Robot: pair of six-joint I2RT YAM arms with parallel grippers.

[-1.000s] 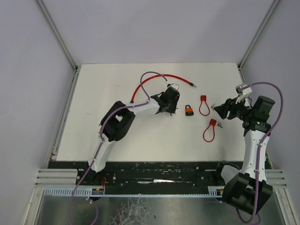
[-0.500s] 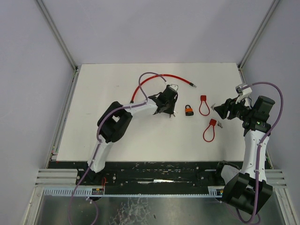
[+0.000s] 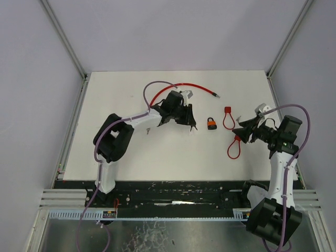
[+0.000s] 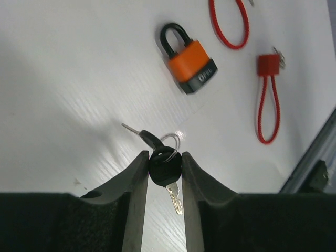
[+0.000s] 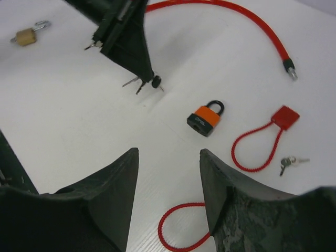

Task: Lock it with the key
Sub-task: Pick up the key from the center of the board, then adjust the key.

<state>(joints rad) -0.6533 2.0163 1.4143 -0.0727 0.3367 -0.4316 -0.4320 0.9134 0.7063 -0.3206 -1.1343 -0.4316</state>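
At the far left, seen past the right wrist, a small brass padlock (image 5: 24, 35) lies on the white table (image 3: 131, 157), well apart from the work.

Next comes your left gripper (image 4: 164, 156). It is clenched on the black head of a key (image 4: 165, 168), and the blade pokes back between the fingers toward the wrist camera. A ring (image 4: 177, 139) runs through that head and carries a second key (image 4: 149, 138), which sits just past the fingertips. It is clear of the table.

The red cable (image 3: 194, 84) arcs behind the left wrist and ends at a metal tip further right, clear of the lock.

The orange padlock (image 4: 190, 63) lies flat near the held key, to its right. Its black shackle points toward the far edge of the table, and both legs meet the body. Only bare table shows between key and padlock, so nothing blocks that gap.

Right of the padlock you have two red loops, each with a square red tag. The farther loop (image 5: 285, 116) lies near the padlock, and the nearer loop (image 4: 269, 64) sits closer to the right arm. A pair of small keys (image 5: 289, 161) lies to the right of the farther loop.

Your right gripper (image 5: 169, 157) hangs above the nearer loop. Its fingers are spread apart and there is nothing between them.
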